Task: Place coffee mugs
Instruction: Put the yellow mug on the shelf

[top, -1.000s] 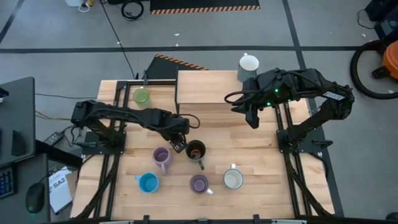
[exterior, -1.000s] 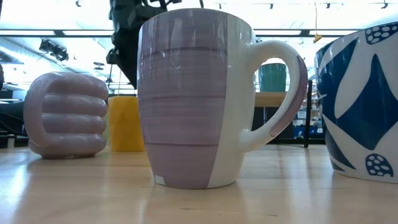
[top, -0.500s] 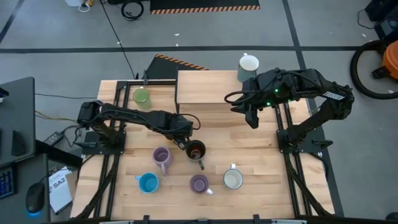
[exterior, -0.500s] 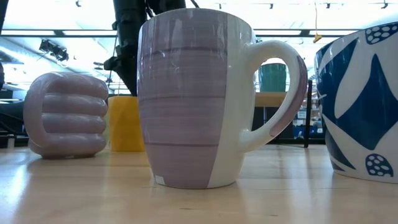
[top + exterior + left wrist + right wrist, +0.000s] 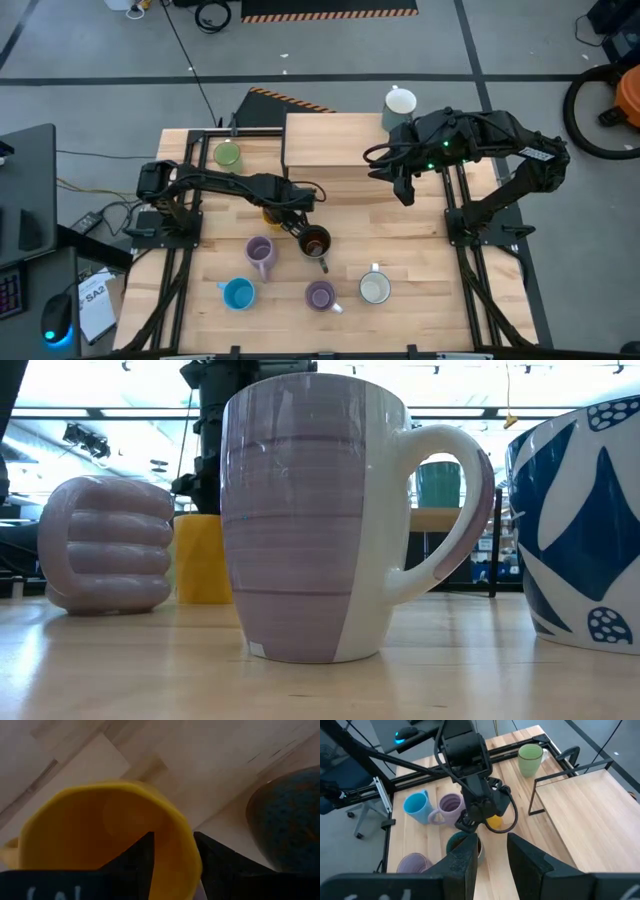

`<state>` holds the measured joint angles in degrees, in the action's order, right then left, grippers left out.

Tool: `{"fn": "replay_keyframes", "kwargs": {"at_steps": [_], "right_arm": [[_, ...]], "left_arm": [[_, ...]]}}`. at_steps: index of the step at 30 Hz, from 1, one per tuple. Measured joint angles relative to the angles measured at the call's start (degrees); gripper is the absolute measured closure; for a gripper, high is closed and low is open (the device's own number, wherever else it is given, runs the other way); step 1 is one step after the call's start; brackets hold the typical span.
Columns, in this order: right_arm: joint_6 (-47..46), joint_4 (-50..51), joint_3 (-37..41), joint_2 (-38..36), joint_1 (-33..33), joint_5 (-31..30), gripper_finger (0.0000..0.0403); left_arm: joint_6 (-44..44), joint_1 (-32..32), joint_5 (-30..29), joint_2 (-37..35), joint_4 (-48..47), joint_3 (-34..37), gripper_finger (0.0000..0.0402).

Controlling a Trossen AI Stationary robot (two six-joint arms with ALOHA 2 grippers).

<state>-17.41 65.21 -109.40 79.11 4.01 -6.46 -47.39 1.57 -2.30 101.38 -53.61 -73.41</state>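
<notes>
**Left gripper straddles the rim of the yellow-orange mug**

The left gripper (image 5: 283,210) reaches low over the middle of the wooden worktop (image 5: 400,250), its two dark fingers (image 5: 135,860) set on either side of the yellow-orange mug's (image 5: 105,827) wall, one inside, one outside; whether they press it I cannot tell. Just beside it stands the dark brown-black mug (image 5: 315,241), glossy inside. Near the front edge stand a ribbed lilac mug (image 5: 260,252), a blue mug (image 5: 238,293), a second lilac mug (image 5: 320,295) and a white mug (image 5: 375,289). The green mug (image 5: 227,155) is by the far left corner; a teal-green mug (image 5: 400,103) sits on the raised board (image 5: 330,150). The right gripper (image 5: 407,193) hangs partly parted and empty, above the worktop's right side.
</notes>
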Motion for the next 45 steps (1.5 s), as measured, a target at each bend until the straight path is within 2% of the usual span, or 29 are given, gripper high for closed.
{"fn": "replay_keyframes", "kwargs": {"at_steps": [5,11,13,17,20,27,34,41,45], "right_arm": [[0.53,-0.02,0.00,0.00,0.00,0.05,0.0291],[0.94,0.00,0.00,0.00,0.00,0.06,0.0291],[1.10,0.00,0.00,0.00,0.00,0.07,0.0291],[1.53,0.00,0.00,0.00,0.00,0.07,0.0291],[1.74,0.02,0.00,0.01,0.00,0.07,0.0292],[2.16,0.04,0.00,0.02,0.00,0.09,0.0292],[2.16,0.03,0.00,0.02,0.00,0.09,0.0292],[2.57,0.03,0.00,0.02,-0.04,-0.38,0.0292],[2.58,0.00,0.00,0.02,-0.06,-2.87,0.0292]], "left_arm": [[0.95,0.58,1.06,0.00,-0.09,0.00,0.0277],[1.74,0.54,2.69,-0.02,-0.25,-0.05,0.0358],[2.72,0.58,3.01,-0.42,-1.20,-0.16,0.0373],[4.70,0.69,4.22,-0.12,-4.27,-1.74,0.0373],[7.89,1.47,5.77,-0.13,-10.16,-4.31,0.0374],[17.40,5.37,4.53,-2.56,-24.86,-11.80,0.0374],[27.86,8.46,2.21,-3.34,-35.24,-23.57,0.0374],[37.36,13.35,-1.97,-3.66,-36.31,-35.49,0.0374],[42.03,16.33,-2.92,-3.67,-36.55,-39.28,0.0374]]}}
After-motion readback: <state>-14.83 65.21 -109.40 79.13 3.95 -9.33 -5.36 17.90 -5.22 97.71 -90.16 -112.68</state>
